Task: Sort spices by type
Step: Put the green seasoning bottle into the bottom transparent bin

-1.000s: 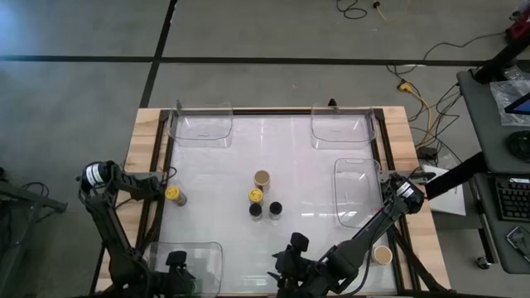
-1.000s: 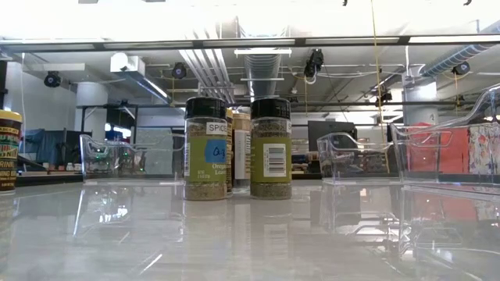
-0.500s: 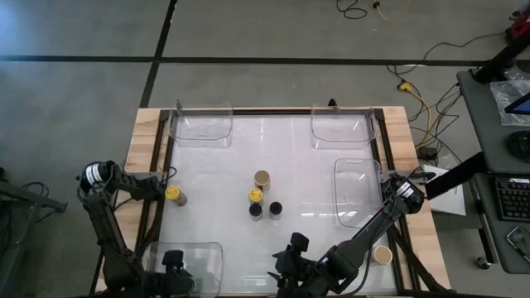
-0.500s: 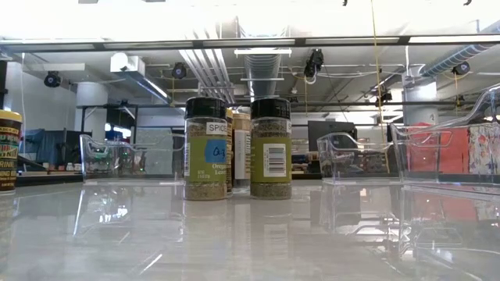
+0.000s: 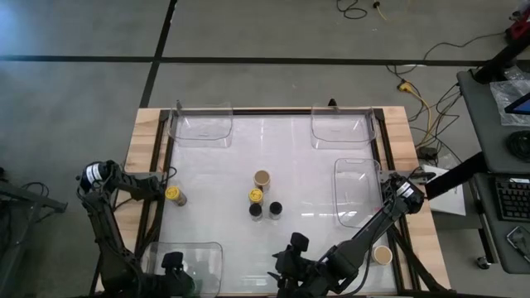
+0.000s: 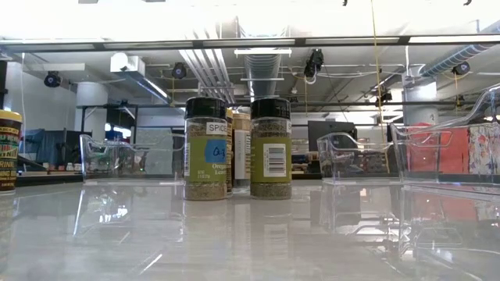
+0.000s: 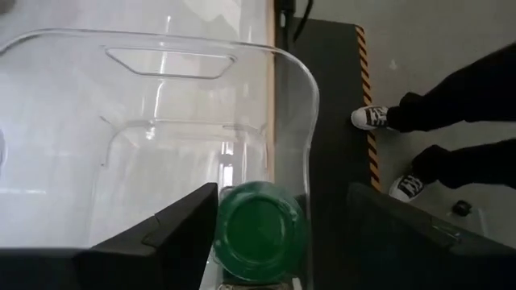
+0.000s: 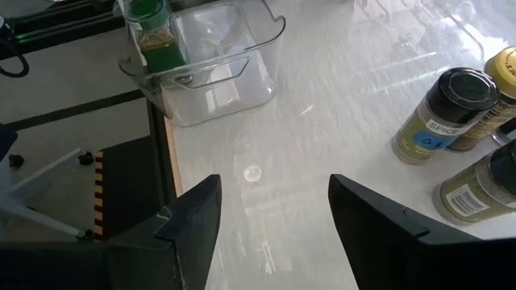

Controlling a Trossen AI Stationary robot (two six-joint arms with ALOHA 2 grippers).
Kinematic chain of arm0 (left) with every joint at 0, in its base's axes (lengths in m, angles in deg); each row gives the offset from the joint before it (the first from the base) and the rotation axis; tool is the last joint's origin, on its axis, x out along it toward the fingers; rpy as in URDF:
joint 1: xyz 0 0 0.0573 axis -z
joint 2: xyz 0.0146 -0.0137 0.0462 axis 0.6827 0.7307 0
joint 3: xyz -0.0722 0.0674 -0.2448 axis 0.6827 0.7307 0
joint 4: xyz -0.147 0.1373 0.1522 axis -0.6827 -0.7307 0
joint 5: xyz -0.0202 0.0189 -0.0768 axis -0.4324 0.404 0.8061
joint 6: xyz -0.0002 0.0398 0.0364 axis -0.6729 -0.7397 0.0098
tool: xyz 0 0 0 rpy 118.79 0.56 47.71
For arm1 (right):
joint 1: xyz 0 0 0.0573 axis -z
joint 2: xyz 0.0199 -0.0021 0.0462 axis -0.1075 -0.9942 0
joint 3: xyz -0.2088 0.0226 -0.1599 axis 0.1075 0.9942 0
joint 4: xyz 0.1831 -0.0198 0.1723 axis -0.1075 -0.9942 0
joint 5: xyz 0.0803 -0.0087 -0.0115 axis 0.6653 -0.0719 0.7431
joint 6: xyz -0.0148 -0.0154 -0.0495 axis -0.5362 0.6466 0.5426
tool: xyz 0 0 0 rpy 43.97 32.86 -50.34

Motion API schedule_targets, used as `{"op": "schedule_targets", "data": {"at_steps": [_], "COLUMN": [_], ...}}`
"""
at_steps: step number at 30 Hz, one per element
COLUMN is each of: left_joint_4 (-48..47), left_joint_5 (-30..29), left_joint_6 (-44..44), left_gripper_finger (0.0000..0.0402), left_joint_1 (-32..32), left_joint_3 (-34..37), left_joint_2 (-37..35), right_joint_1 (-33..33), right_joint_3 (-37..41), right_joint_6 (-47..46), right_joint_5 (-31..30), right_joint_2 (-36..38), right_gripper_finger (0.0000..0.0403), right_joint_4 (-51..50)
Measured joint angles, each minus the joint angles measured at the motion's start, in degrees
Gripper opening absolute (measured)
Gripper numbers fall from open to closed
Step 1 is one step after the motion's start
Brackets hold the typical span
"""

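The left gripper (image 7: 262,242) stands spread wide around, not clamping, a green-lidded round spice jar (image 7: 260,229) inside the clear plastic tray (image 7: 161,105) at the tabletop's near-left corner. The right gripper (image 8: 270,213), fingers parted and empty, hovers by the near edge.

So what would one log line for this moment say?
left jaws: open over green-lid jar in near-left tray | right jaws: open, empty, waiting

Four jars (image 5: 263,196) stood clustered at the table's (image 5: 306,165) centre, one jar (image 5: 173,194) at its left edge, and another (image 8: 153,28) inside the near-left tray (image 5: 203,258).
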Motion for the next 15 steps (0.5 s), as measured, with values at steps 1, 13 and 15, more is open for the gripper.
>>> {"op": "schedule_targets", "data": {"at_steps": [1,13,15], "left_joint_4": [-0.4,-8.6,-10.1], "left_joint_5": [0.0,0.0,0.5], "left_joint_6": [0.3,-0.1,-0.2], "left_gripper_finger": [0.0261,0.0261,0.0261], "left_joint_1": [-0.3,-5.6,-5.9], "left_joint_3": [-0.1,0.0,0.6], "left_joint_2": [0.0,-1.0,-1.0], "right_joint_1": [0.0,0.0,0.0], "right_joint_3": [0.0,0.0,0.0], "right_joint_6": [0.0,0.2,0.1], "right_joint_5": [0.0,0.0,0.0], "right_joint_2": [0.0,0.0,0.0], "right_gripper_finger": [0.0219,0.0219,0.0219], "right_joint_4": [0.0,0.0,0.0]}}
